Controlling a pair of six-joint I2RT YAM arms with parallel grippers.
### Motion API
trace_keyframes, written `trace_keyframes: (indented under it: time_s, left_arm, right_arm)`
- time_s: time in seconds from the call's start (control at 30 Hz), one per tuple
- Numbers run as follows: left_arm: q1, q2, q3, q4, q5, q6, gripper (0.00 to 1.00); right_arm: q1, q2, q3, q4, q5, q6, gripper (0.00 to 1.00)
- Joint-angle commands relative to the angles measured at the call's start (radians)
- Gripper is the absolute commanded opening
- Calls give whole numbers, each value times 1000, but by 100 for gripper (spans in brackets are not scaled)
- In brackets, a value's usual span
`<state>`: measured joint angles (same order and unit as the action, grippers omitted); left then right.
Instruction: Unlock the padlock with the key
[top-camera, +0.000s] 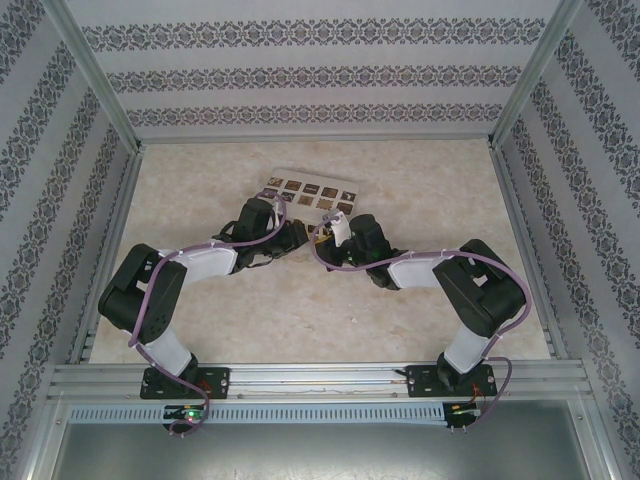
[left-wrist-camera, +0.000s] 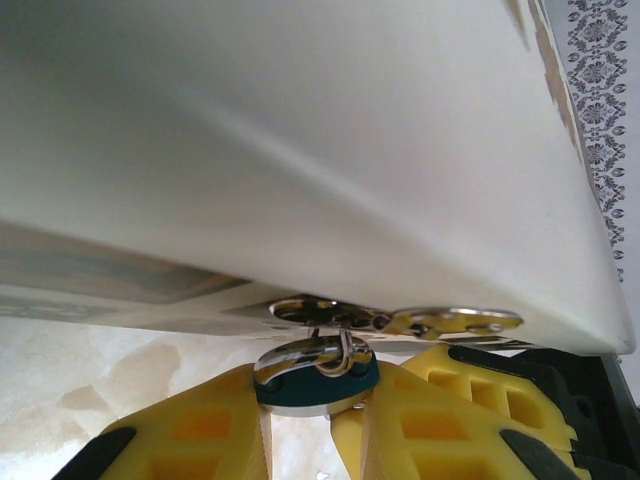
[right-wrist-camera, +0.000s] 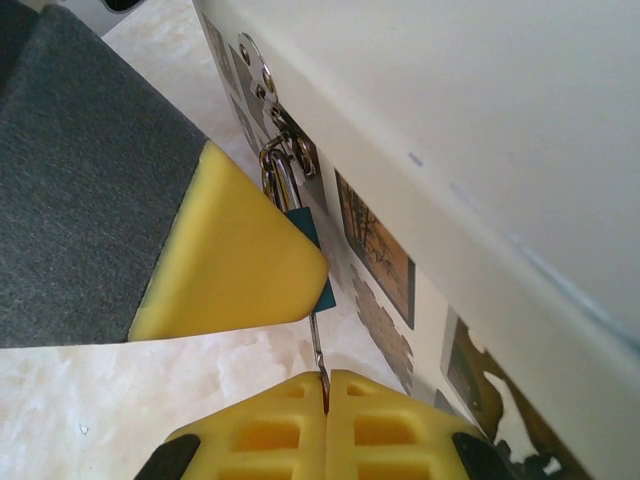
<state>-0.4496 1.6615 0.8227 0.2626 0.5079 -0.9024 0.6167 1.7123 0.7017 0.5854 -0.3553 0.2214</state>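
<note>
From the top camera, both arms reach in over the table and meet at the near edge of the cream box with the brown tiles. The left gripper and right gripper sit just beside each other. The lock stuff is too small to make out from up here, and I can't tell how the fingers stand either.

The left wrist camera is way clearer. The left gripper has its yellow fingers squeezed narrow around the padlock, gripping the blue body from both sides. The silver shackle goes up through the shiny hasp on the underside edge of the box.

On the right wrist camera, the right gripper is pinched tight on the key, a thin dark sliver pointing up from the fingertips. Its far end meets the bottom of the padlock, which hangs by its shackle from the hasp. One yellow finger of the left gripper covers most of the blue body. I can't see how far in the key is.
</note>
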Motion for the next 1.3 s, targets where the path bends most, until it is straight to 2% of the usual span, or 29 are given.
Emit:
trace_keyframes:
  time_s: [0.0, 0.5, 0.67, 0.93, 1.27]
  left_arm:
    - [-17, -23, 5, 6, 115, 1, 23]
    - [-20, -15, 6, -10, 136, 10, 23]
    - [-22, -8, 10, -16, 142, 11, 23]
    - [-27, 3, 16, -20, 146, 16, 23]
    - [-26, 11, 20, -13, 143, 8, 23]
  right_arm:
    - [-6, 0, 16, 155, -58, 1, 0]
    - [-25, 32, 59, 178, -49, -71, 0]
    - [-34, 39, 80, 181, -96, -98, 0]
    - [-54, 53, 115, 205, -180, -35, 0]
    - [-43, 70, 97, 228, -88, -97, 0]
